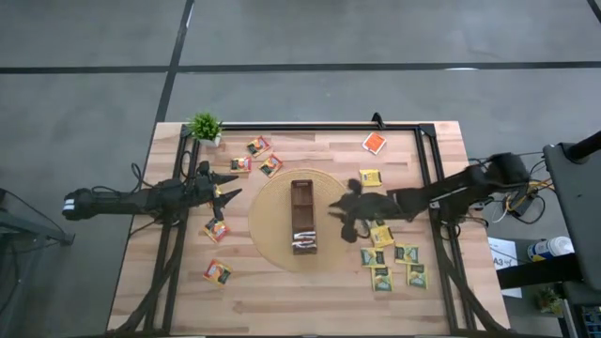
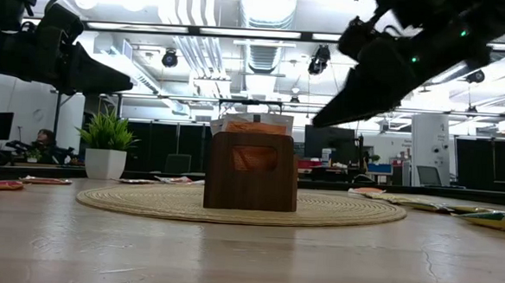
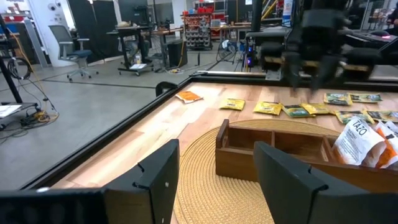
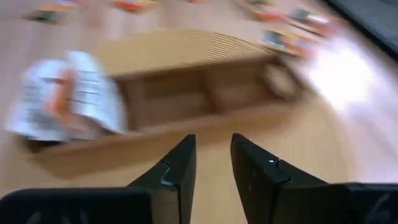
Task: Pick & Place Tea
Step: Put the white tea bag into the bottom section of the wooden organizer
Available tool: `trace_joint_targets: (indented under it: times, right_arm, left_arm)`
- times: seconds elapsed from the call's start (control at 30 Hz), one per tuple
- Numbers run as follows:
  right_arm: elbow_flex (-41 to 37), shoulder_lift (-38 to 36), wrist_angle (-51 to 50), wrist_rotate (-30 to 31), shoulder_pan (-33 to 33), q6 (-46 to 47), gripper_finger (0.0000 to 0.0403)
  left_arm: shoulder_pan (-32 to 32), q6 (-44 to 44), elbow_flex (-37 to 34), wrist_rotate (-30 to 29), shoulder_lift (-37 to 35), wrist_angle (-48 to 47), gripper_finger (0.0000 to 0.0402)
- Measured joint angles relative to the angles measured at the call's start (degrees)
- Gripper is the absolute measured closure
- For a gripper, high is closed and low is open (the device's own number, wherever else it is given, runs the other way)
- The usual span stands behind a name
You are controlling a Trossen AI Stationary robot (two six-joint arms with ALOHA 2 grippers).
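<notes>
Two dark fingers (image 4: 186, 168) of the right claw (image 4: 212, 165) frame the near view, a narrow gap between them, nothing gripped, hovering beside the long brown wooden box (image 1: 302, 216). Small flat square tea sachets (image 1: 396, 258) lie scattered on the wooden counter (image 1: 282, 305); a few stand in the box. Light, thin, probably slippery: pinch an edge. Left claw (image 1: 225, 198) waits, half open, near woven round mat (image 1: 272, 235).

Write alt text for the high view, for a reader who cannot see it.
Seen from above, a long brown box sits on a round woven mat at the middle of a wooden table, with tea sachets scattered around. The left claw hovers left of the mat; the right claw hovers over its right edge.
</notes>
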Motion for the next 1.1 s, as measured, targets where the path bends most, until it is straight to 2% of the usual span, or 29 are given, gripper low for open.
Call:
trace_joint_targets:
  times: [0.1, 0.2, 0.3, 0.4, 0.53, 0.6, 0.73, 1.0, 1.1]
  right_arm:
    - [-0.29, -6.45, -10.92, 7.42, -0.19, 5.29, 0.0311]
    - [-0.98, -13.02, -19.27, 10.72, -1.25, 9.79, 0.0316]
    - [-2.87, -19.02, -22.99, 10.95, -2.95, 11.19, 0.0318]
    - [-5.62, -24.19, -22.68, 10.92, -4.9, 9.76, 0.0316]
    - [-8.7, -29.3, -22.75, 10.8, -8.68, 8.33, 0.0304]
    - [-9.48, -31.15, -22.95, 8.69, -11.16, 7.03, 0.0291]
    - [-9.82, -32.4, -24.96, 2.63, -17.02, 5.24, 0.0252]
    - [-9.7, -28.91, -26.63, 4.03, -30.83, 6.64, 0.0173]
    - [-9.12, -26.04, -26.63, 1.35, -36.26, 6.62, 0.016]
  left_arm:
    - [0.0, -0.01, -0.01, 0.0, 0.0, 0.0, 0.0199]
    - [0.0, 0.0, 0.0, 0.0, 0.0, 0.02, 0.0199]
    - [0.0, -0.02, -0.01, 0.0, 0.0, 0.02, 0.0199]
    - [0.0, -0.01, 0.01, 0.0, 0.0, 0.02, 0.0199]
    - [-0.01, 0.0, -0.01, 0.0, 0.0, 0.02, 0.0199]
    - [-0.04, 0.0, 0.0, 0.0, 0.0, 0.02, 0.0199]
    - [-0.04, -0.02, 0.0, 0.0, 0.0, 0.02, 0.0199]
    - [-0.02, -0.02, -0.01, 0.0, 0.0, 0.02, 0.0199]
    - [-0.02, 0.0, -0.01, 0.0, 0.0, 0.02, 0.0199]
